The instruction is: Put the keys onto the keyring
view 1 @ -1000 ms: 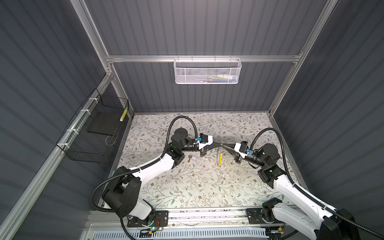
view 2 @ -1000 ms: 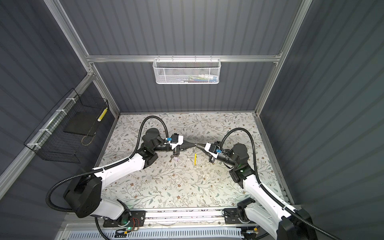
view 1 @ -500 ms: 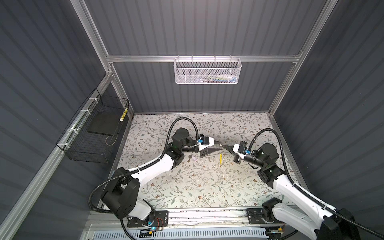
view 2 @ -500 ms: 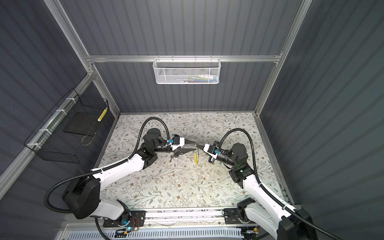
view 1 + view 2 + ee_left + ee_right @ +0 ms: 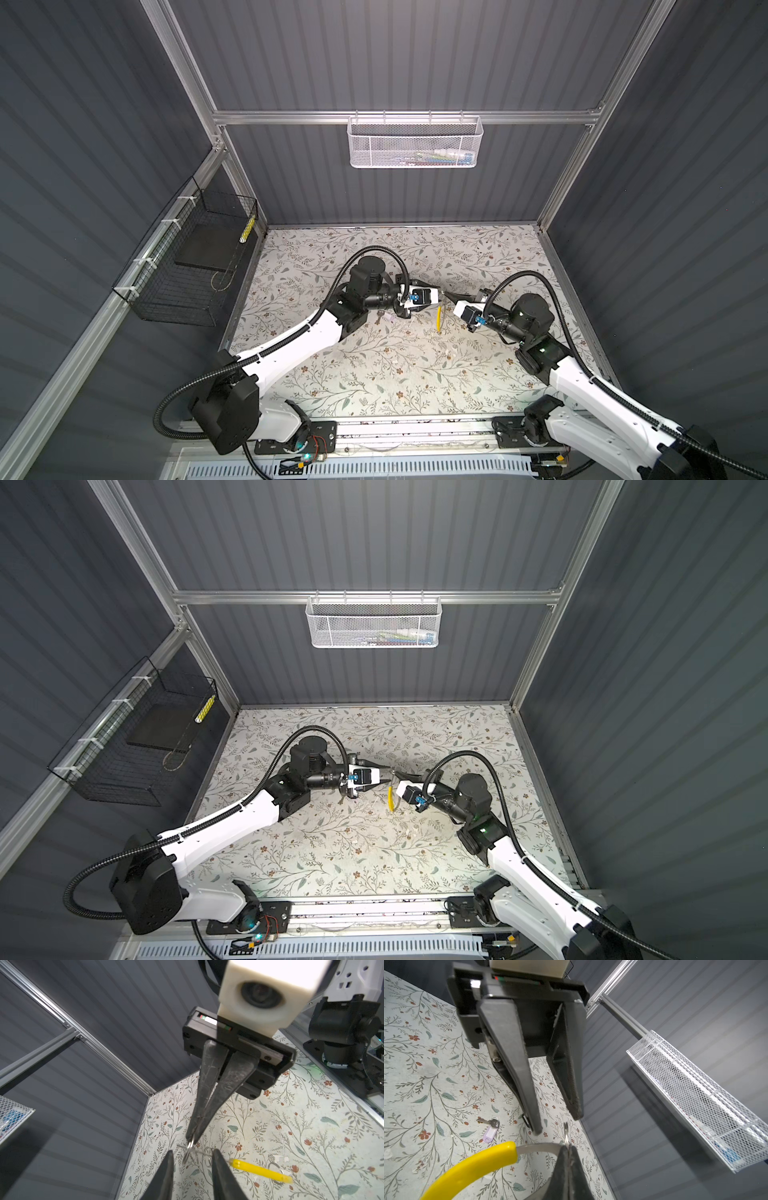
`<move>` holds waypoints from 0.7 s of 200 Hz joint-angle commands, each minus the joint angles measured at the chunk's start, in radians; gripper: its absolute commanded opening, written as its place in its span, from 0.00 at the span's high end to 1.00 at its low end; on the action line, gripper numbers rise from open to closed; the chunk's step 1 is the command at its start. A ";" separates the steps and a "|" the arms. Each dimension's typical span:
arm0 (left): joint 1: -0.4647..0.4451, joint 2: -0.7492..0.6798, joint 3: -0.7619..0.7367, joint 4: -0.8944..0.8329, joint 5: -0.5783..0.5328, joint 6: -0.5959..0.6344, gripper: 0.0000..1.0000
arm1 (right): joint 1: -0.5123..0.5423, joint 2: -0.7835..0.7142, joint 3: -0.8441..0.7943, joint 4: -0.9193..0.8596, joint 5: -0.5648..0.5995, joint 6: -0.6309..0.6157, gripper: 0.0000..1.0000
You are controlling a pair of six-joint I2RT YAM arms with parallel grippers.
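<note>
Here, lilac-tagged key point(image 5: 494, 1123), tag label point(image 5: 489, 1132) unreadable, right gripper point(image 5: 568, 1150) pinching keyring point(image 5: 537, 1148).

I can read no text, number, brand or sign in any of my views. Coloured packaging inside the white mesh basket point(image 5: 390, 145) and dark marks on the yellow strip point(image 5: 248, 230) in the black wire basket point(image 5: 174, 305) are too small to make out.
</note>
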 commanded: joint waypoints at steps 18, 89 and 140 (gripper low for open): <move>-0.010 0.017 0.057 -0.094 -0.052 0.074 0.70 | 0.008 0.008 0.007 -0.018 0.013 -0.044 1.00; -0.013 0.045 0.094 -0.146 -0.078 0.088 0.76 | 0.010 0.015 0.016 -0.033 -0.003 -0.050 1.00; -0.018 0.056 0.106 -0.164 -0.082 0.090 0.79 | 0.010 0.017 0.025 -0.047 -0.018 -0.049 1.00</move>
